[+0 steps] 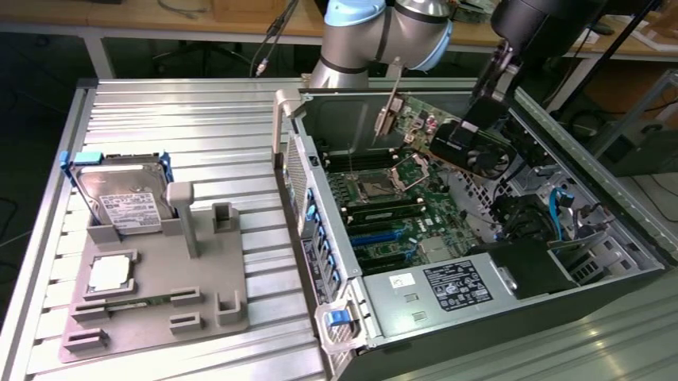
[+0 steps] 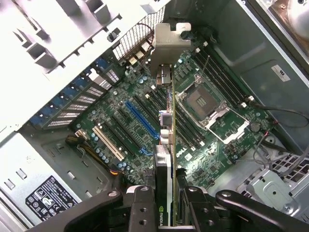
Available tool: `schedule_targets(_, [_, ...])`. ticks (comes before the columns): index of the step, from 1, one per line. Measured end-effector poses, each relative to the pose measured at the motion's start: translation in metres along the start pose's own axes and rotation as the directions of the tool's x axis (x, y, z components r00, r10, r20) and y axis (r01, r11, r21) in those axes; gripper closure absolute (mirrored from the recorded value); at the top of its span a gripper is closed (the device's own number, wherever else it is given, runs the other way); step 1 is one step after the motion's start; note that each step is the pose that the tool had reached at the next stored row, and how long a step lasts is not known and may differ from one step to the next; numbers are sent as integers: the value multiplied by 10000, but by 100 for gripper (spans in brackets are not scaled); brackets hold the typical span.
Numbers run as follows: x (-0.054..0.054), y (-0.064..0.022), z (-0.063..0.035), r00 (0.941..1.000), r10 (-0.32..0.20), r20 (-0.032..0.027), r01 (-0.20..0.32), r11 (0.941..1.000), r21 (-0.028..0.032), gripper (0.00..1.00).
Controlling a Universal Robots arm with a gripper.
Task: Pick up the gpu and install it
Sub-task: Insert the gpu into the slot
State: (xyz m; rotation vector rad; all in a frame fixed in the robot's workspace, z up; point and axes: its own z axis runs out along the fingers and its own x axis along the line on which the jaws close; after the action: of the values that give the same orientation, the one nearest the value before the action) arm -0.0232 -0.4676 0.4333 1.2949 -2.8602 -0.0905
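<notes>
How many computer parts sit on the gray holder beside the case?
3 on the gray holder: a hard drive propped at its far end, a square processor chip in the middle, a thin memory stick toward the near end. Its posts could hide something small.

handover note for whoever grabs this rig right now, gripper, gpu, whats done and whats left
Gripper: shut on the gpu.
Gpu: off the table, held in the air over the motherboard, inside the open case.
Done: pickup.
Left: the card is not seated in any slot yet; the blue slot is bare.
</notes>
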Motion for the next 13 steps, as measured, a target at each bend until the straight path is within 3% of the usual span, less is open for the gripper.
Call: schedule_targets(13, [0, 0, 0, 9977, -670, -35, 670, 9978, -16, 73])
